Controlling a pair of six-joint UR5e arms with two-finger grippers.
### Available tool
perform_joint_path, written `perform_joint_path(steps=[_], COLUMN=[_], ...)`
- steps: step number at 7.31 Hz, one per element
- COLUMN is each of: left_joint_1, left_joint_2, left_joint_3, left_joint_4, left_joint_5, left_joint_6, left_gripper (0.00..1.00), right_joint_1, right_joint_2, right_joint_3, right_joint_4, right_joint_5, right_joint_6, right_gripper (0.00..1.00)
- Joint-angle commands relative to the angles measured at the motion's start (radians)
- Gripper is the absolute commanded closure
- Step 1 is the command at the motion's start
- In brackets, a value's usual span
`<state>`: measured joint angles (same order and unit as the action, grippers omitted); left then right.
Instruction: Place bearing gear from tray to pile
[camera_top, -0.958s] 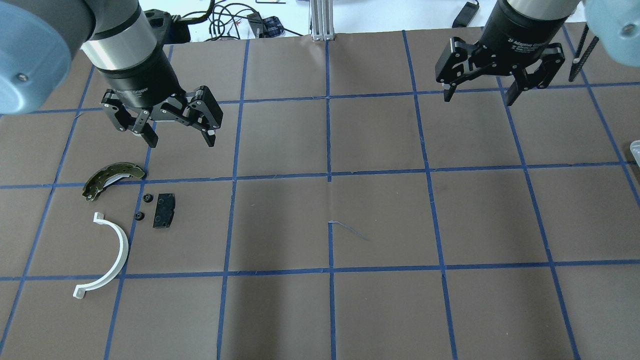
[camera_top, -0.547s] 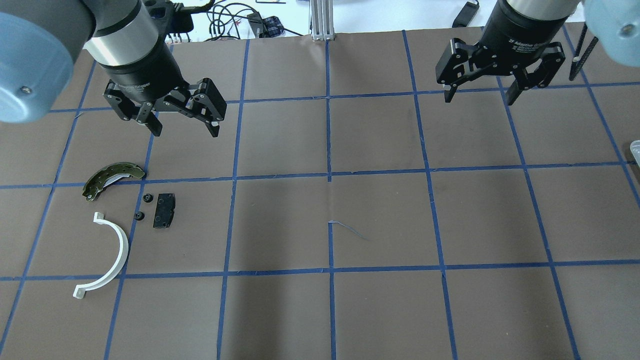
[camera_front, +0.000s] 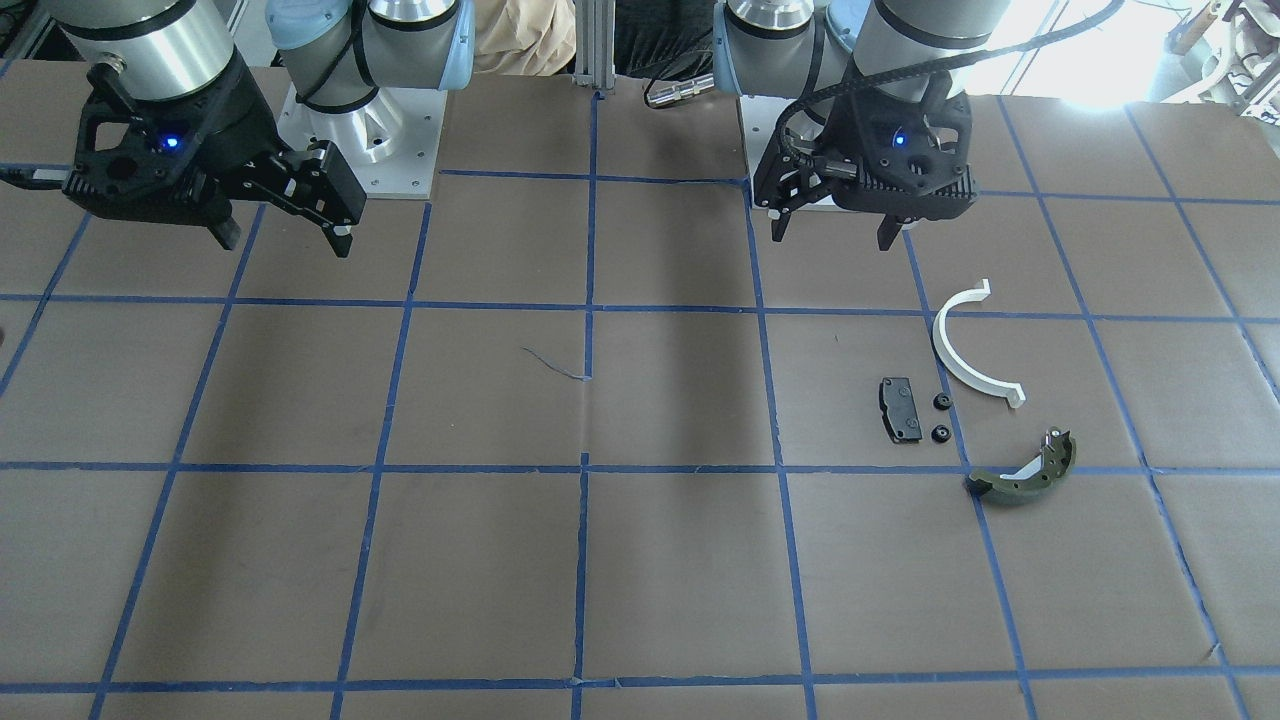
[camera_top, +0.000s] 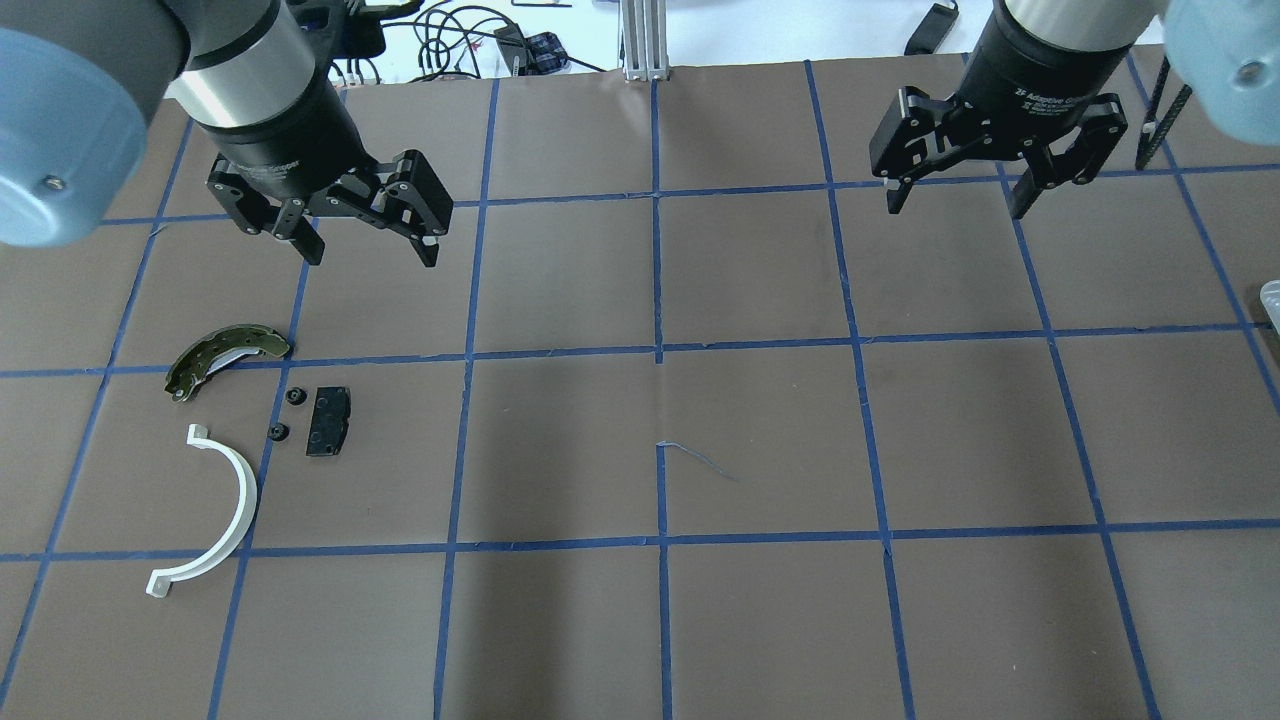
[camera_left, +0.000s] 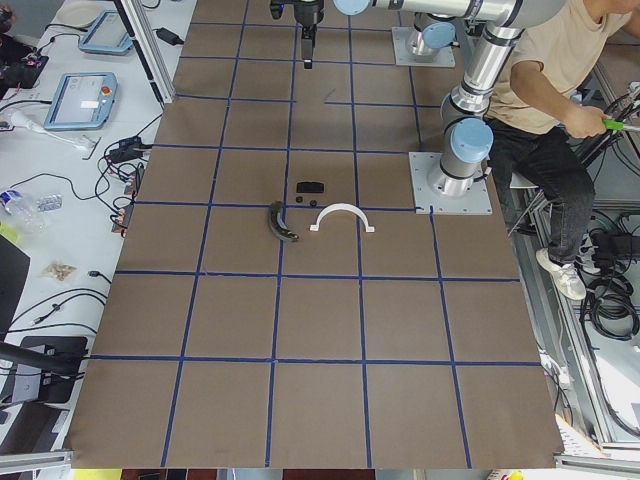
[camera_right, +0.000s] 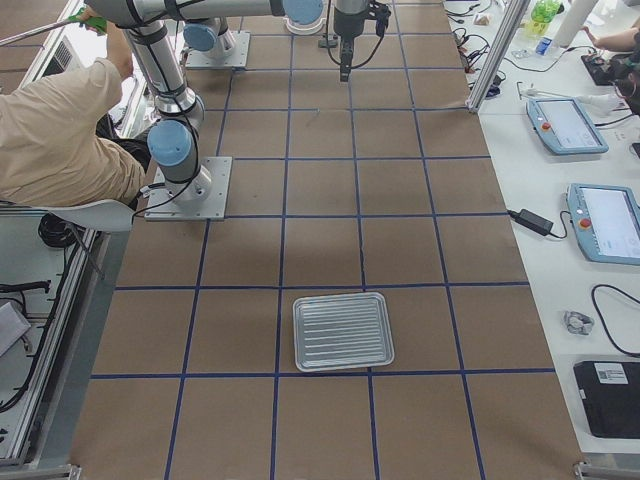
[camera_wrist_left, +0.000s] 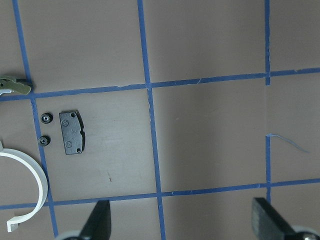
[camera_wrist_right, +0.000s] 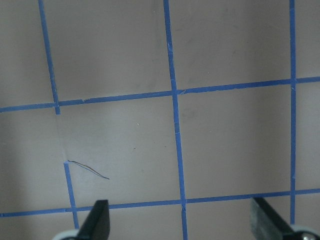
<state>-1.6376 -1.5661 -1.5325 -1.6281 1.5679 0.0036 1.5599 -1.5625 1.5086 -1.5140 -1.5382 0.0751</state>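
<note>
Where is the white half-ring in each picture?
Front-facing: the white half-ring is right of the middle.
Overhead: lower left.
Exterior left: near the middle, a little above centre.
Exterior right: not in it.
Left wrist: bottom-left corner, partly cut off.
Right wrist: not in it.
Landmark: the small black pad lies close beside it, not touching.

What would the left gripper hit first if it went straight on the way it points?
Probably only the bare table; the left gripper points down beside the pad, not over it, though depth is unclear.
</note>
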Motion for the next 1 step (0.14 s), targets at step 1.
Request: perform_joint_path(steps=[1], left_joint_1=[0.001], left_joint_2=[-0.002], left_joint_3=[0.002], left_joint_4=[0.008], left_joint_5=[0.000], left_joint_6=[0.001], left_gripper=[0.00], right_joint_1=[0.000], right_joint_2=[-0.001], right_joint_3=[0.001], right_joint_4=[0.000], right_joint_5=[0.000], right_joint_6=[-0.001], right_gripper=[0.00])
